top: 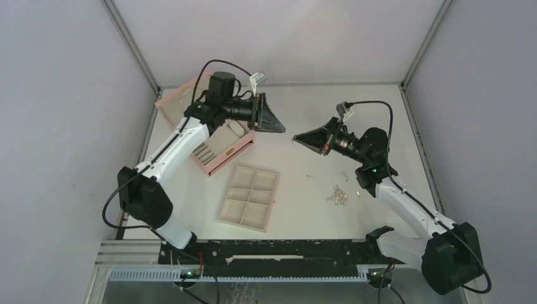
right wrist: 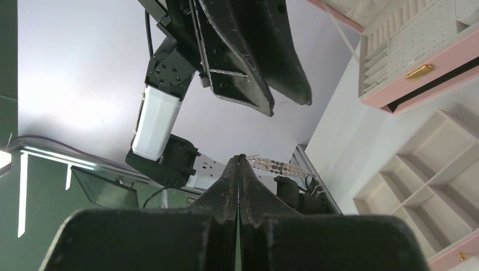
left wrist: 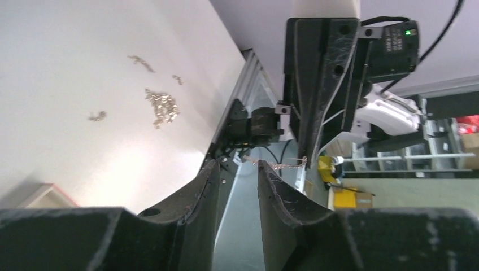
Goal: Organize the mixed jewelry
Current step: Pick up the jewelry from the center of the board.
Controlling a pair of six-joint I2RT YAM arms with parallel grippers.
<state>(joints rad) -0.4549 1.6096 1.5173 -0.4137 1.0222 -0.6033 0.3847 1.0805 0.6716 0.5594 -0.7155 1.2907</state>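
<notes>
**Chain of small flat silver links [right wrist: 277,167] clenched in the right end effector [right wrist: 239,160], in the air over the white desk [top: 304,215]**

The right end effector has its two fingers pressed together at the tips. They pinch one end of the chain. The rest of the chain runs sideways from the fingertips as a short, nearly straight strip, and nothing supports its free end.

The left end effector [left wrist: 238,179] faces the right one almost tip to tip over the middle of the desk. It is released, with its fingers standing apart. In the left wrist view the chain hangs across the far side of that gap, with its free end towards the left fingers. Whether it touches them I cannot tell. From above, the two sets of tips are near each other but apart.

The other jewelry lies on the desk, well away from both end effectors. A loose cluster of tiny silver pieces [top: 337,195] sits close to the right forearm. A few single silver bits [top: 310,175] are scattered just beyond it, towards the far wall.

A beige six-compartment tray [top: 228,194] lies flat between the cluster and the left arm. A pink quilted box [top: 229,156] stands behind the tray and partly under the left arm, with its lid up and its drawer pulled out.
</notes>
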